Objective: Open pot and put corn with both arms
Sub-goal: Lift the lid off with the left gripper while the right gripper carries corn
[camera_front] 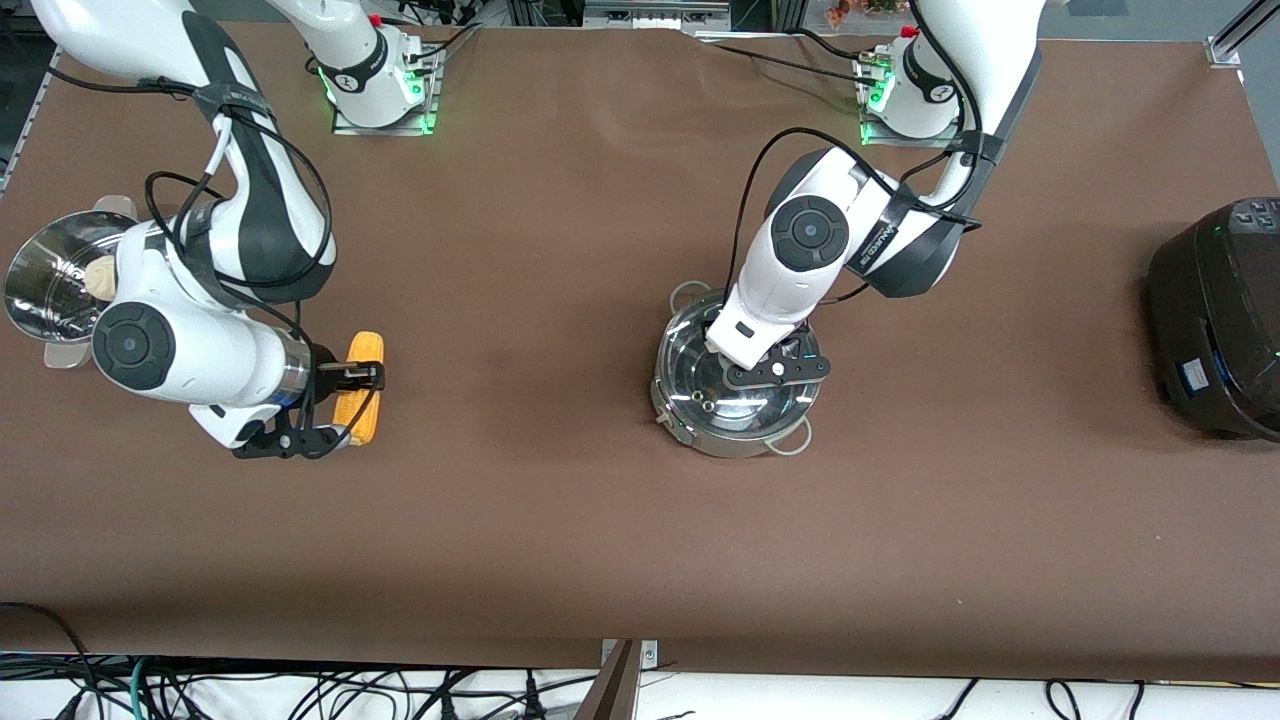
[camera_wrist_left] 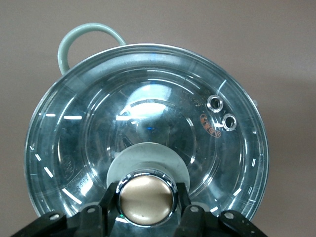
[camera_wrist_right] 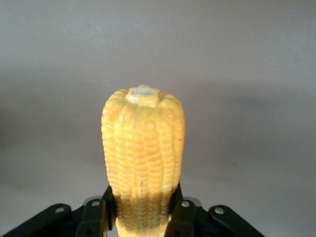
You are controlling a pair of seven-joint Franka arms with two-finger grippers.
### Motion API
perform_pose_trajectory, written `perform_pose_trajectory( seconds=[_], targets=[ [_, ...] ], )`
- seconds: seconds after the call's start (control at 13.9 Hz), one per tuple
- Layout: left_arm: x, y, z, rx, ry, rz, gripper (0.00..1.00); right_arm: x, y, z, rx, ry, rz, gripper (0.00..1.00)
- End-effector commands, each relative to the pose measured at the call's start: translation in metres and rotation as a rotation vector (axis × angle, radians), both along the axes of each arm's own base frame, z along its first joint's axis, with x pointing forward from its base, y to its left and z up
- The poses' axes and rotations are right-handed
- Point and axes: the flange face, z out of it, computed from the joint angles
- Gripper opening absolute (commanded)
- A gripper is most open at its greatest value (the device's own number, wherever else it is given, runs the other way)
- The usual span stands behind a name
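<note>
The lid [camera_wrist_left: 148,143] is not yet lifted off the pot [camera_front: 735,390], its knob [camera_wrist_left: 146,197] clamped by the left hand [camera_front: 765,365], while the corn [camera_front: 360,388] is clamped by the right hand [camera_front: 345,385].

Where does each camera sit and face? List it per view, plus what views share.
Front view: high across the table, facing both arms, pot and corn.
Left wrist view: on the left arm, looking down onto the lid; left hand closed on the knob.
Right wrist view: on the right arm; right hand gripping the corn.
Shared: front and left wrist show the pot; front and right wrist the corn.
</note>
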Motion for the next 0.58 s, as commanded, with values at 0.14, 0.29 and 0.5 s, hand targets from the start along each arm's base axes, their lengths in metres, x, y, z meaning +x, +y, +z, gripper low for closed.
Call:
perform_pose_trajectory(
  seconds=[0.14,0.29,0.5],
  targets=[
    [0.006,0.002,0.009,0.03,-0.033,-0.006,0.0,0.001,0.038,0.013,0.004,-0.008,-0.026,0.0],
    [0.01,0.014,0.032,0.034,-0.053,0.011,0.0,0.003,0.042,0.011,0.006,-0.009,-0.032,0.0],
    [0.005,0.023,0.055,0.047,-0.032,0.024,0.0,0.003,0.049,0.012,0.008,-0.014,-0.022,0.0]
  ],
)
